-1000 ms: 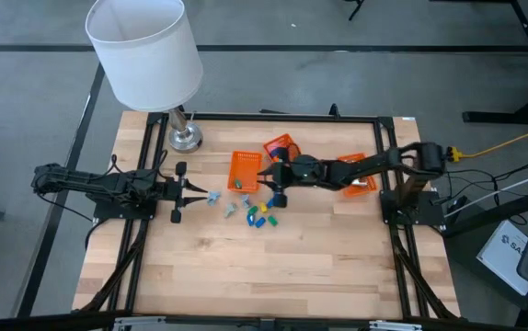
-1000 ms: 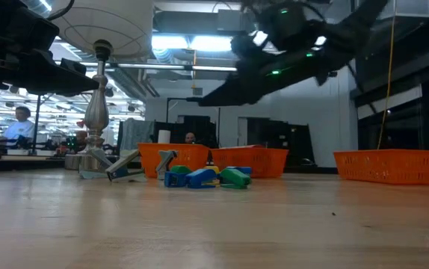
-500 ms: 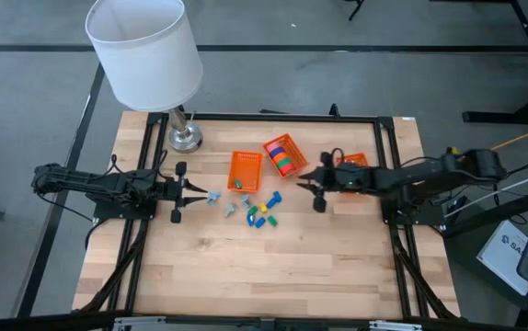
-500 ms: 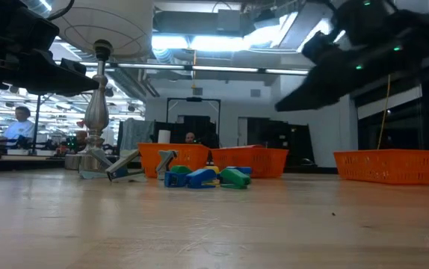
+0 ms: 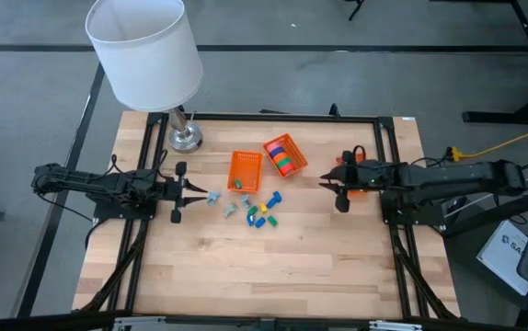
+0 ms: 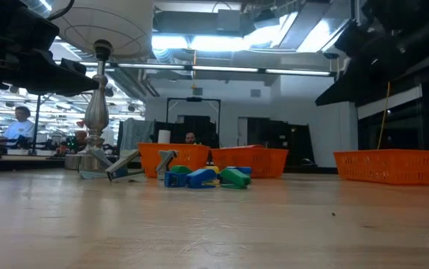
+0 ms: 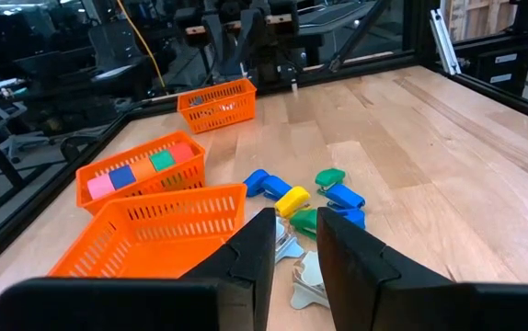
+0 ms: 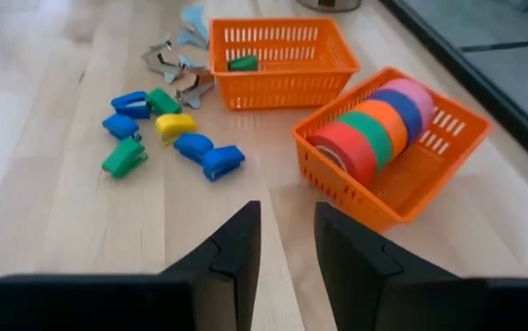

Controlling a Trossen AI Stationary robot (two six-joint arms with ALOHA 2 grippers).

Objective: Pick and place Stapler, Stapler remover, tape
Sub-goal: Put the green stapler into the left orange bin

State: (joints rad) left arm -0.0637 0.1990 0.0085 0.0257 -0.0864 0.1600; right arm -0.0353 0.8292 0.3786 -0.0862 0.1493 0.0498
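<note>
On the wooden surface (image 5: pixel 246 267), three orange baskets in a loose row.

- Left basket (image 8: pixel 281 51): holds one small green stapler (image 8: pixel 242 62), nothing else visible.
- Middle basket (image 8: pixel 430 152): holds the tape (image 8: pixel 374 124), rolls standing on edge side by side, touching.
- Right basket (image 7: pixel 216 103): partly hidden under the right arm in the high view; contents impossible to tell.

Left tool (image 7: pixel 296 225): raised well above the surface to the left of the baskets, fingers a narrow gap apart, gripping nothing, tips just short of the grey metal staple removers (image 7: pixel 303 276).

Right tool (image 8: pixel 287 221): raised over the right basket, pointing towards the middle basket, fingers likewise a small gap apart, nothing between them, touching nothing.

Counts:
- Baskets: three.
- Tape rolls: five, in red, green, orange, blue and pink.
- Loose staplers (image 8: pixel 174 124) clustered on the surface just in front of the left and middle baskets: seven, being four blue, two green and one yellow. With the green one in the left basket, eight.
- Staple removers: at least three, lying to the left of the staplers; exact number hard to tell.

At the far left corner, a table lamp (image 5: pixel 144 51) with a white shade.
</note>
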